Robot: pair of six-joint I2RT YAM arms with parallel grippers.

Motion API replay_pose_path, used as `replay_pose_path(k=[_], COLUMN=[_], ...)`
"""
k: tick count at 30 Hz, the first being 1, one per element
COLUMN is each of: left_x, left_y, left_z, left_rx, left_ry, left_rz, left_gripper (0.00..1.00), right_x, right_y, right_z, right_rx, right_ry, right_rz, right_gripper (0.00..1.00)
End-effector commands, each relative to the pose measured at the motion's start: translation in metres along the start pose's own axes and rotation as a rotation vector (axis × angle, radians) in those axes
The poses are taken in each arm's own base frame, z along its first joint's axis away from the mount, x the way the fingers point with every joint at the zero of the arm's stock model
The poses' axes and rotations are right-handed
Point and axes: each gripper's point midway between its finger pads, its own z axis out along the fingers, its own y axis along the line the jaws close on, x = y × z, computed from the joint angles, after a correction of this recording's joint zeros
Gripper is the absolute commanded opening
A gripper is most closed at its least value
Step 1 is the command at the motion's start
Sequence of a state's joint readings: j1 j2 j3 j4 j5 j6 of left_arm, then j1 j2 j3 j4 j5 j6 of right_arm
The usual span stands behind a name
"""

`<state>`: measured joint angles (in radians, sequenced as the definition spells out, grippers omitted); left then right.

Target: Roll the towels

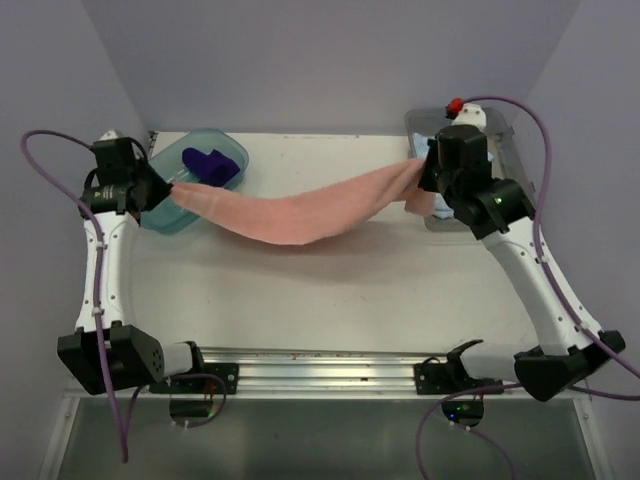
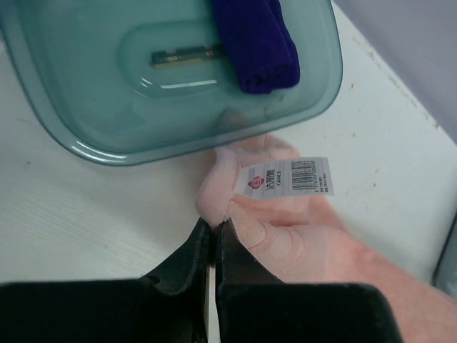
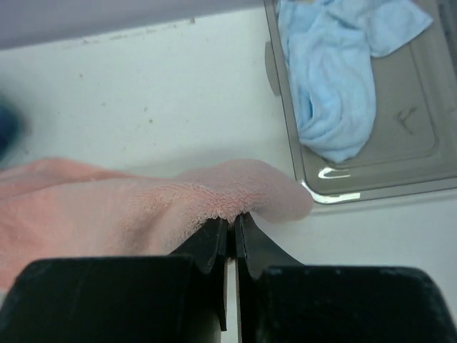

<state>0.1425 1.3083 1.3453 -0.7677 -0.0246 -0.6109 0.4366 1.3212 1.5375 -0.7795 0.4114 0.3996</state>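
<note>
Salmon pink towel (image 1: 300, 212) stretches left to right over the desk (image 1: 350, 290), sagging mid-span. The left fingers (image 2: 187, 259) and right fingers (image 3: 208, 241) each clench one end. Its white tag (image 2: 285, 177) shows a barcode (print unreadable).

We see a plain salmon pink towel (image 1: 300, 212), a deep purple towel (image 1: 207, 164) and a light blue towel (image 3: 335, 86). The tub (image 2: 71, 107) is translucent teal; the bin (image 3: 414, 128) is clear grey. On the pink towel we find a white label (image 2: 289, 177) with a black barcode and a red mark. The table (image 1: 350, 290) is white with small dark specks. The left gripper (image 2: 213, 230) and right gripper (image 3: 232, 223) are black, the arms (image 1: 540, 290) white with black joints, the cables (image 1: 50, 133) purple.
</note>
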Motion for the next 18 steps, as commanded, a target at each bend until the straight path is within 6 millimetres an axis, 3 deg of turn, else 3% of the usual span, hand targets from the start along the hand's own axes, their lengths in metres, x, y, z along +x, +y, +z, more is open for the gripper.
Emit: replay_pose_path(k=[1,3,4,6,7,8,9,10,11,12,16,18], left_x=[-0.038,-0.036,-0.026,-0.017,0.004,0.014,0.025,0.053,0.064,0.095,0.146,0.150], left_y=[0.019,0.026,0.032,0.040,0.051,0.057,0.063,0.077,0.080,0.090,0.102,0.104], left_z=[-0.035,-0.043,-0.038,-0.038,-0.029,-0.027,-0.024,-0.013,-0.009,0.000,0.015,0.017], left_rx=[0.004,-0.017,-0.028,-0.038,-0.065,-0.076,-0.088,-0.118,-0.110,-0.116,-0.102,-0.097], left_ry=[-0.095,-0.107,-0.088,-0.090,-0.041,-0.024,0.001,0.068,0.082,0.162,0.294,0.291], left_rz=[-0.046,-0.062,-0.071,-0.083,-0.091,-0.095,-0.096,-0.096,-0.092,-0.097,-0.114,-0.109], left_gripper=[0.00,0.00,0.00,0.00,0.00,0.00,0.00,0.00,0.00,0.00,0.00,0.00], right_x=[-0.035,-0.016,-0.009,0.033,0.046,0.079,0.100,0.116,0.141,0.152,0.179,0.192], right_y=[-0.026,-0.037,-0.043,-0.055,-0.058,-0.066,-0.075,-0.082,-0.091,-0.092,-0.083,-0.082], right_z=[-0.045,-0.046,-0.054,-0.045,-0.047,-0.040,-0.041,-0.041,-0.041,-0.041,-0.032,-0.025], right_rx=[0.030,0.048,0.046,0.079,0.079,0.103,0.130,0.155,0.171,0.178,0.140,0.149], right_ry=[-0.125,-0.101,-0.103,0.001,0.028,0.109,0.159,0.192,0.243,0.272,0.360,0.408], right_rz=[-0.009,-0.011,0.010,-0.008,0.011,-0.009,-0.018,0.003,0.010,0.039,0.071,0.067], right_gripper=[0.00,0.00,0.00,0.00,0.04,0.12,0.35,0.51,0.62,0.75,0.83,0.83])
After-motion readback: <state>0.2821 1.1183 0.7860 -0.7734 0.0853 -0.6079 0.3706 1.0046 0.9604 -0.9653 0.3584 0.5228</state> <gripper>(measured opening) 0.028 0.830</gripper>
